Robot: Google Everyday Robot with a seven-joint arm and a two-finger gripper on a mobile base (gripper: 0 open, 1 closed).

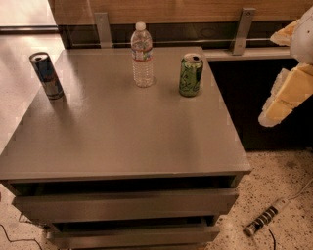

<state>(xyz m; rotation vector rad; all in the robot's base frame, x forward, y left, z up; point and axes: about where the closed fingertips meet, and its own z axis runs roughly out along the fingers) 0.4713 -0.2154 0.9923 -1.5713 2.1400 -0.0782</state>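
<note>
Far left of the gripper claw (286,95) stands a blue can (46,75), then a water bottle (142,56). The green can (190,74) is closest to it, all on the gray table (122,141). The claw hangs past the table's right side, and it is wide open.

Office or lab space: grey drawer cabinet (122,136) left of my gripper (281,100), wood wall panel (186,10) behind it, speckled terrazzo floor (281,178) and power strip (266,222) below.
</note>
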